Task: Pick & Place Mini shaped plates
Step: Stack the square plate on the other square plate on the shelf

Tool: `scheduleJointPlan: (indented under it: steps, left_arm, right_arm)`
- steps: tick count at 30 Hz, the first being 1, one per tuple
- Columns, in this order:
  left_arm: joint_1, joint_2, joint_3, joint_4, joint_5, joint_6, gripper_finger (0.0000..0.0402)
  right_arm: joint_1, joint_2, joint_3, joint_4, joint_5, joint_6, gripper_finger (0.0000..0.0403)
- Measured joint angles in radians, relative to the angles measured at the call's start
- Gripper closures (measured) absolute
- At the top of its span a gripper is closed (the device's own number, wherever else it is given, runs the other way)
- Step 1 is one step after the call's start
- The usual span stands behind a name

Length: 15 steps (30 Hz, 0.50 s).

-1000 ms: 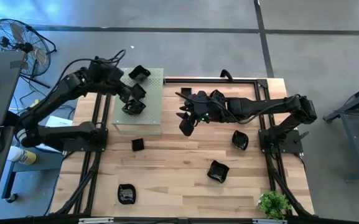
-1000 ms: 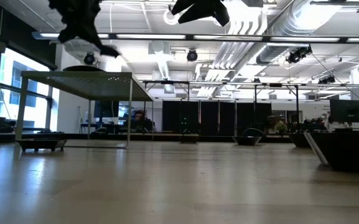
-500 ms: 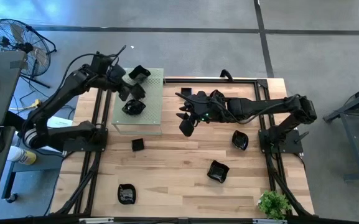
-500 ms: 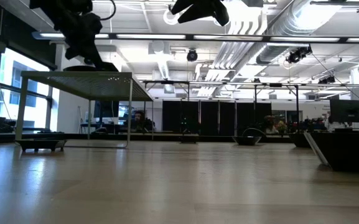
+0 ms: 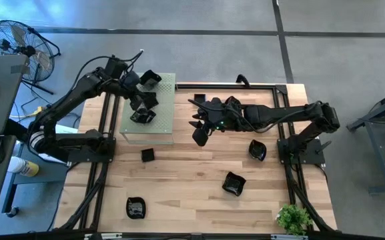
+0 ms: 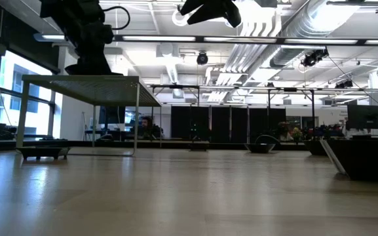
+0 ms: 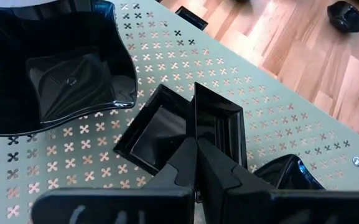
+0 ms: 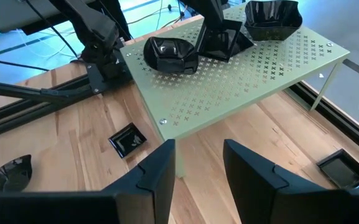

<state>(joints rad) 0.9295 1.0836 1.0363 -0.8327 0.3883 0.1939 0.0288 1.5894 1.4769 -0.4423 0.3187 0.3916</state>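
- My left gripper (image 7: 196, 149) is down over the pale green perforated board (image 5: 165, 120) at the desk's back left, and its jaws are pinched together on the wall of one small square plate, held tilted beside and partly over another that lies on the board.
- Also on the board: a larger wavy-rimmed plate (image 7: 55, 68) just beside the squares, and a rounder dish (image 8: 170, 54) on the squares' other side (in the left wrist view only its edge shows).
- My right gripper (image 8: 198, 171) hangs above the middle of the desk (image 5: 185, 187), clear of the wood, its jaws standing apart with nothing between them. It points toward the board's near edge.
- Loose plates on the wood: a tiny square one (image 5: 147, 155) just in front of the board, a wavy one (image 5: 257, 151) on the right side near the right arm's base, another wavy one (image 5: 233, 183) nearer the front, and a rounder one (image 5: 136, 208) at the front left.
- One more small square plate (image 5: 199, 100) lies at the back edge of the desk, near the right arm's wrist.
- A small green plant (image 5: 293, 218) stands at the front right corner, well apart from both arms.
- A floor fan (image 5: 12, 41) stands off the desk's back left.
- From the low view I can only see the board's underside on its thin legs, so the plates on top are hidden there.
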Motion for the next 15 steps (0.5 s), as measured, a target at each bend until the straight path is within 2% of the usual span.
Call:
scheduleJointPlan:
  steps: [8,15]
  left_arm:
    - [0.000,-0.001,0.000,0.010,0.004,-0.051,0.0401]
    - [0.000,-0.030,0.000,0.044,-0.003,-0.313,0.0401]
  right_arm:
    - [0.000,0.000,0.000,0.000,0.000,0.000,0.0272]
    - [0.000,0.000,0.000,0.000,0.000,0.000,0.0272]
